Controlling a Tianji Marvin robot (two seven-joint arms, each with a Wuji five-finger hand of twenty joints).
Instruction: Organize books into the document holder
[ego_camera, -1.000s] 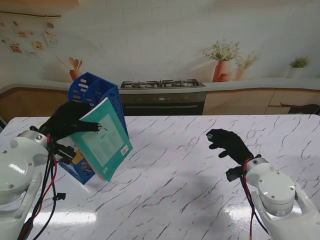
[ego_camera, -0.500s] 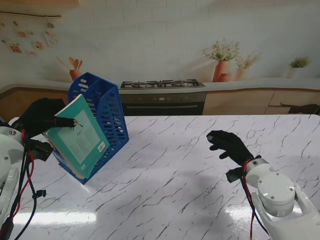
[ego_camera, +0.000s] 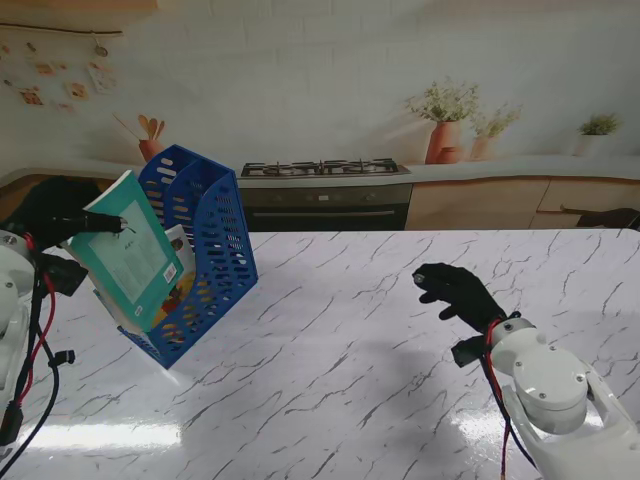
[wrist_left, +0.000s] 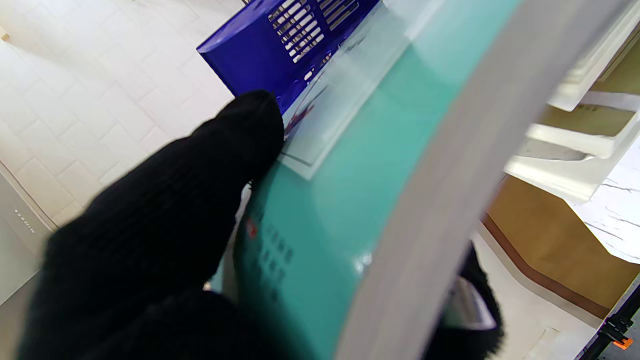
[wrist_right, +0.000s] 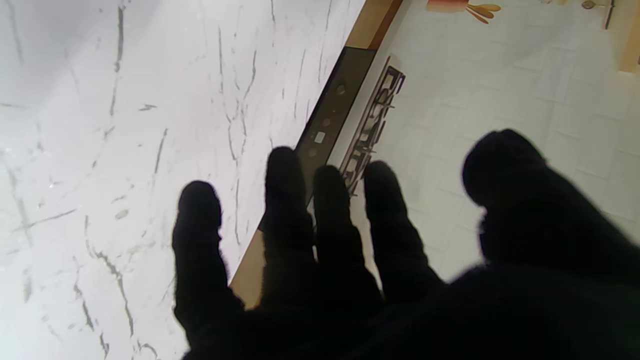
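White tiled wall (ego_camera: 320, 80); stove (ego_camera: 322, 168); potted plants (ego_camera: 447, 120); marble table (ego_camera: 380, 330).

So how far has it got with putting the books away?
Partly done: at least one book already sits inside the blue document holder. In hand: the left hand grips a teal book, tilted at the holder's open side, not yet in. Left: slide it in and let go. The right hand hangs open over the table, holding nothing.

Print on the teal book (ego_camera: 130, 255) is unreadable.
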